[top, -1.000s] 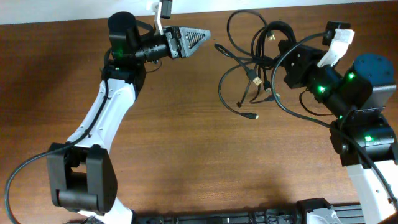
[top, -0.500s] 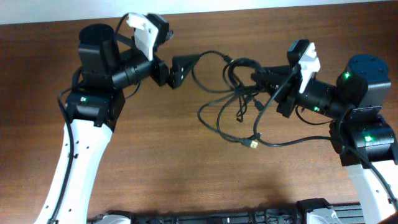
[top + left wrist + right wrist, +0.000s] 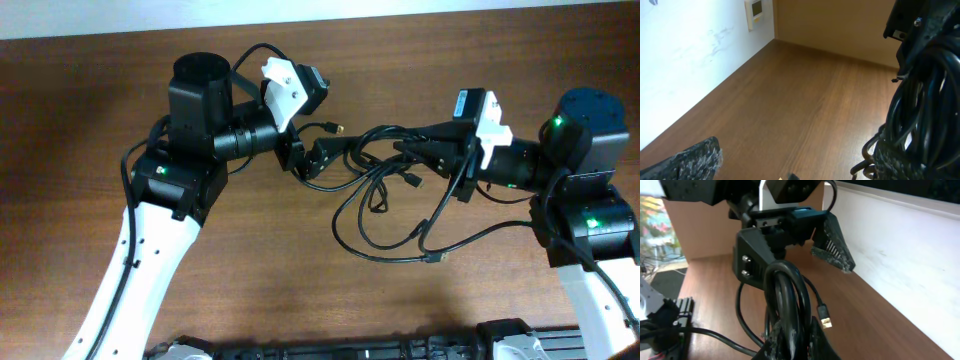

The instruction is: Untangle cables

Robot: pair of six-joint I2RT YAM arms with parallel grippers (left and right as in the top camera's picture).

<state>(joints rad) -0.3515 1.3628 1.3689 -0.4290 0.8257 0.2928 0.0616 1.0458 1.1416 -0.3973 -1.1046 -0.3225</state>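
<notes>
Since half a second ago the left gripper (image 3: 318, 158) has swung in close to the right gripper (image 3: 410, 145), and the cables (image 3: 787, 295) have bunched up between them. The right gripper's fingers are clamped tight on a thick hank of strands. The left gripper's fingers stand as wide as they go and hold nothing, with the hank just beside one of them (touching or not, I cannot tell). Loose loops trail from the right gripper toward the robot's side of the table (image 3: 250, 270), one ending in a gold-tipped plug (image 3: 438, 258). Light, limp and smooth-jacketed, these cables should sag and slip rather than resist. A single strand just beyond the right gripper looks the better hold, not a plug. The hank's long axis runs from the right gripper straight toward the left one.
</notes>
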